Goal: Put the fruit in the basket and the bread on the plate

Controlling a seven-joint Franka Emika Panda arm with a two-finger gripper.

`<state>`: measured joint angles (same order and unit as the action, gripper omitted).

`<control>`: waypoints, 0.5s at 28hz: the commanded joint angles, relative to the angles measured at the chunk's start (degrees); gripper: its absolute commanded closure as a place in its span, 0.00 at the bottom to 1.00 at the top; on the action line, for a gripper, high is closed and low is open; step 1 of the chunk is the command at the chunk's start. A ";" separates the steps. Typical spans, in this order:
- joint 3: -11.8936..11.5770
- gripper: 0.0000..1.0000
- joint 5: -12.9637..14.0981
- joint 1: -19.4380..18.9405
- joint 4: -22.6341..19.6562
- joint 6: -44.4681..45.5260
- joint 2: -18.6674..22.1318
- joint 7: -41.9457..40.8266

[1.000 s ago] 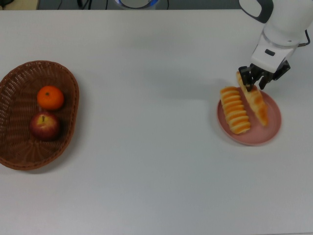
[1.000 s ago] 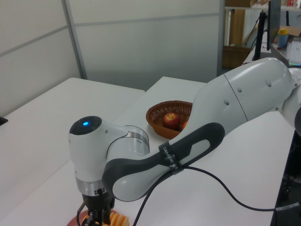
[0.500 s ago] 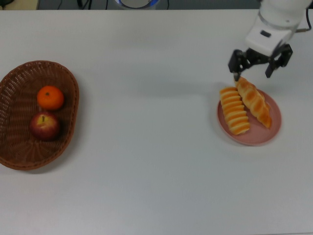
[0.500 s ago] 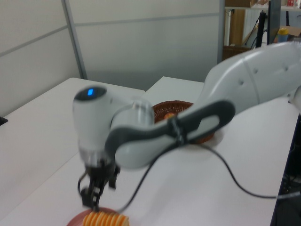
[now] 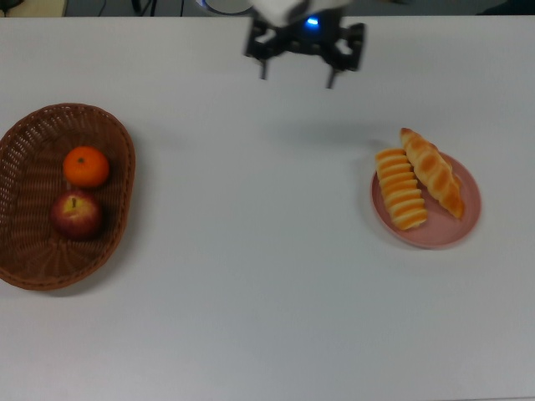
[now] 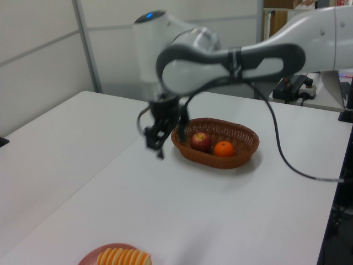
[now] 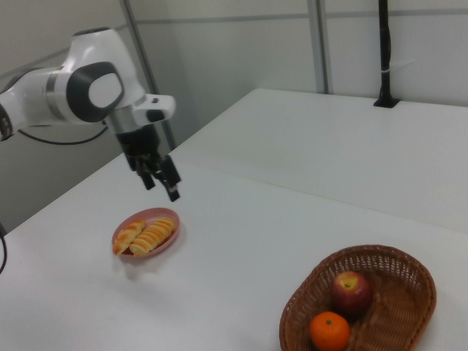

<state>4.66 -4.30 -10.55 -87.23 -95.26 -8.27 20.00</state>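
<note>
Your sort looks finished, judging by how things lie; apple (image 5: 76, 214) and orange (image 5: 86, 166) both sit inside the basket (image 5: 25, 134), orange toward the top view's upper side, apple just below it, close together; ribbed roll (image 5: 399, 188) and braided pastry (image 5: 433, 172) lie side by side on the pink plate (image 5: 464, 224), touching only near their upper ends; the pastry's pointed tip overhangs the plate rim a little at the top view's upper left.

Claw (image 5: 296, 79) hangs in the air at the top edge of the top view, fingers spread wide, pinching nothing; it is well apart from both the plate and the basket, roughly between them but set back toward the far side of the surface (image 5: 251, 276).

Nothing seems left to pick; next move calls only for parking the arm clear; keep the claw high so you don't clip the basket rim, which the left view shows just beside it.

Risk is low; the overhanging pastry tip is the only thing you could nudge.
</note>
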 commanded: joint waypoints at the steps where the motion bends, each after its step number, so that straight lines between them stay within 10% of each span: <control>1: 0.35 0.00 0.78 5.27 -1.45 3.15 3.34 -4.43; 14: 0.44 0.00 2.54 11.08 -2.77 7.19 7.47 -7.69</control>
<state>4.64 -2.85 -0.06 -88.07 -88.26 -3.45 12.91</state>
